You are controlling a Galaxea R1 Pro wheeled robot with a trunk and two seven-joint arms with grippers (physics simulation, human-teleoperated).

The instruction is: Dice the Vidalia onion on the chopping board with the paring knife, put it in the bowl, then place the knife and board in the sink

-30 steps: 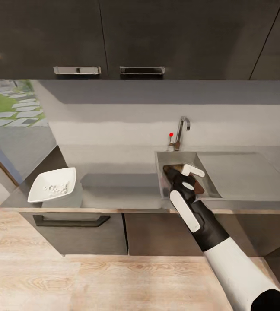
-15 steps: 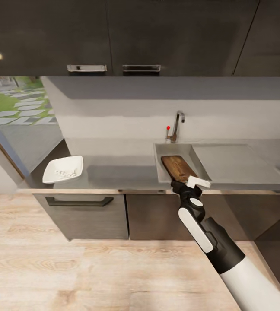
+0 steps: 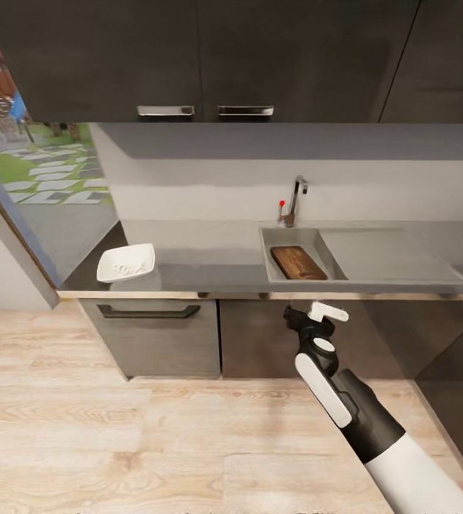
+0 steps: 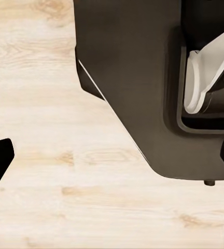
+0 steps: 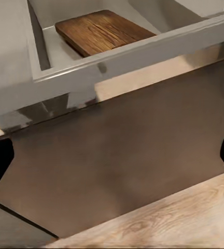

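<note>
Chopping board lies flat in the sink basin, long axis running near to far, angled slightly left at the far end. Bowl sits on the surface well to the left, holding pale bits. Your right pincer hangs in front of the lower cabinets, below the surface edge, fingers spread wide, holding nothing. Left pincer: fingertips far apart over the wood floor, empty.
</note>
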